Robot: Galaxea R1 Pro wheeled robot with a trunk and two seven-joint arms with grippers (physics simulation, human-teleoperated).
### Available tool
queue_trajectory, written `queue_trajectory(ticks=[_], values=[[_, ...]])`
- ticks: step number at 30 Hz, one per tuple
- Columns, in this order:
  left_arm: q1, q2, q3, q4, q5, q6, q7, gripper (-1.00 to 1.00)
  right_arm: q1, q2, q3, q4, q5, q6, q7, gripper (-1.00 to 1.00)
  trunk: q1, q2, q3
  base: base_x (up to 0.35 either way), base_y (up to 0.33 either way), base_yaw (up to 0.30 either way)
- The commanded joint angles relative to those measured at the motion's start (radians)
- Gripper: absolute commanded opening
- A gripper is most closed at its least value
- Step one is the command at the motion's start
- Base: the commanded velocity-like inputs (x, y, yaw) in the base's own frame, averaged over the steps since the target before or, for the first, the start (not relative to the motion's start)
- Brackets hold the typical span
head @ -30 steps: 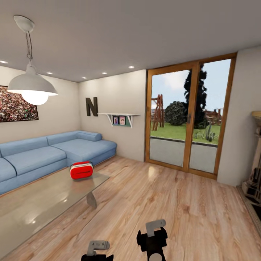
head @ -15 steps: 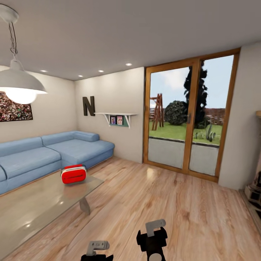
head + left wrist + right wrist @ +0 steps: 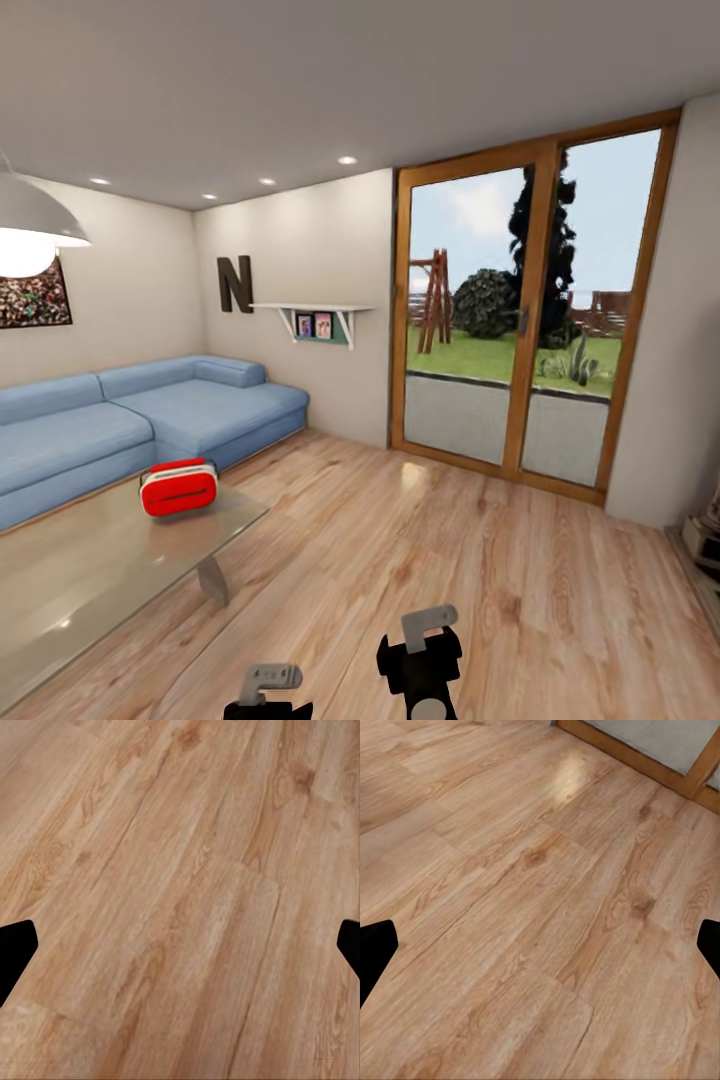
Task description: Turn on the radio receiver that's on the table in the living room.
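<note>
The small red radio receiver (image 3: 178,489) with white trim stands on the far end of the low glassy grey table (image 3: 80,570) at the left of the head view. The blue L-shaped sofa (image 3: 130,420) runs behind it. My left gripper (image 3: 270,686) and right gripper (image 3: 426,645) are held low at the bottom of the picture, well short of the table and to its right. In the left wrist view the left gripper (image 3: 180,945) has its fingers spread wide over bare wood floor. The right gripper (image 3: 540,945) is likewise open over the floor.
A light wood floor (image 3: 450,560) stretches ahead to a wood-framed glass door (image 3: 520,320) onto a garden. A white pendant lamp (image 3: 25,225) hangs at upper left. A wall shelf (image 3: 315,318) and a letter N (image 3: 236,284) are on the far wall. A pale object (image 3: 705,535) stands at the right edge.
The left part of the picture has slid left and the door looks closer: the camera has moved. Both arms keep the same pose and the radio stays on the table.
</note>
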Motion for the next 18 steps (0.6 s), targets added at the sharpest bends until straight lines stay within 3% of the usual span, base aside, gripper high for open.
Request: queue_trajectory(ticks=[1, 18], values=[[0.0, 0.0, 0.0, 0.0, 0.0, 0.0, 0.0, 1.0, 0.0, 0.0, 0.0, 0.0, 0.0, 0.0, 0.0, 1.0, 0.0, 0.0, -0.002, 0.298, -0.148, 0.0], [0.0, 0.0, 0.0, 0.0, 0.0, 0.0, 0.0, 1.0, 0.0, 0.001, 0.0, 0.0, 0.001, 0.0, 0.0, 1.0, 0.0, 0.0, -0.03, 0.298, -0.153, 0.0]])
